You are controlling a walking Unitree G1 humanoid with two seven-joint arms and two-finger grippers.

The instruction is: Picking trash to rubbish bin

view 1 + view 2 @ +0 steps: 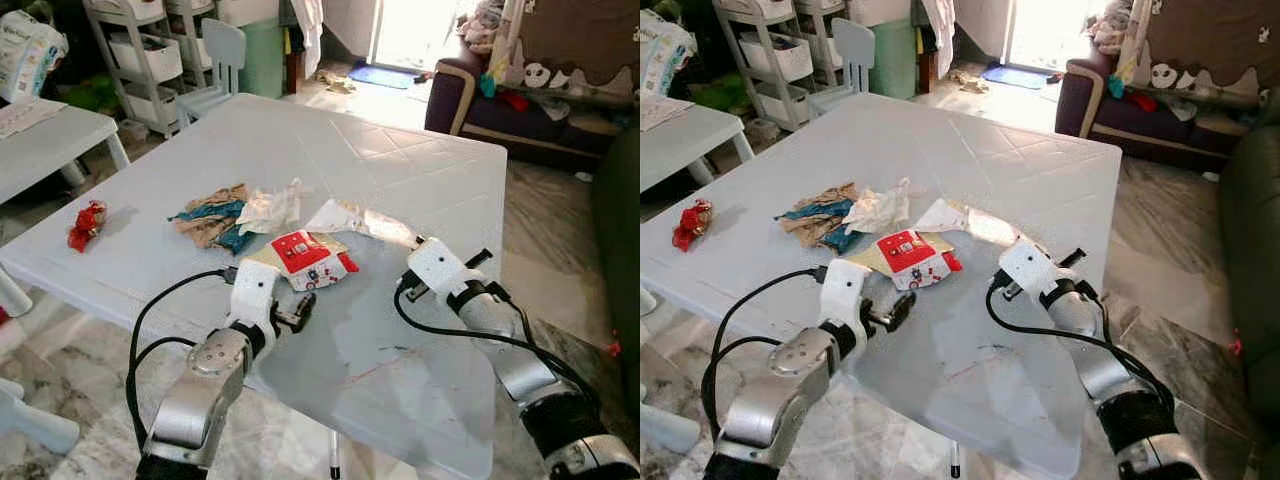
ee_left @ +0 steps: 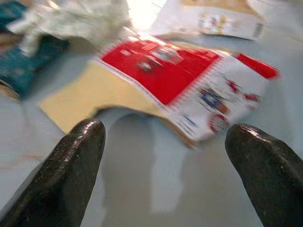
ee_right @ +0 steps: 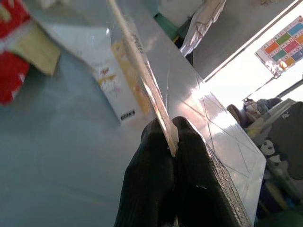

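The red-and-white carton (image 2: 189,90) lies flat on the tabletop (image 1: 420,160) just ahead of the left gripper (image 2: 165,142), between its spread fingers and crosswise to them, while the right gripper (image 3: 173,142) pinches the silvery wrapper (image 1: 355,222) edge-on.

Head cams look down on table (image 1: 420,180); wrist cams close along tabletop.

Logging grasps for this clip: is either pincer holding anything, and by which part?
The right pincer is shut on the edge of the white wrapper. The left pincer is open, short of the red-and-white packet, holding nothing.
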